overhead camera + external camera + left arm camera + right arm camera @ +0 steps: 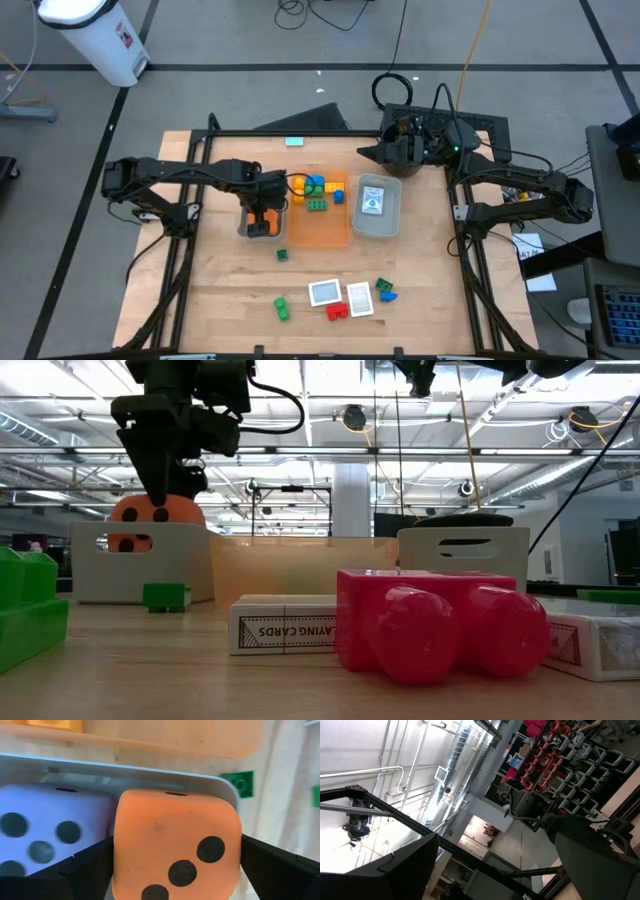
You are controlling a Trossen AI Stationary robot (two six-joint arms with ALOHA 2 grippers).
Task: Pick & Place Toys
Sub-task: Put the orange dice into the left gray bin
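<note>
Orange die [177,845] sits between the left end effector's [175,870] spread fingers

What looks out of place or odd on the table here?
Nothing is spilled or damaged. The orange die sits in the grey tray beside the purple die, between the left gripper's open fingers. Loose bricks and cards remain scattered on the table.

you can read one clear piece of text: "playing cards", printed upside down along the side of the whitish card box [285,630] that lies on the table just beside the red brick [430,625] in the low view, with its first letters partly cut off. the white bin [100,35] beyond the table carries a small label, too small for you to read.
</note>
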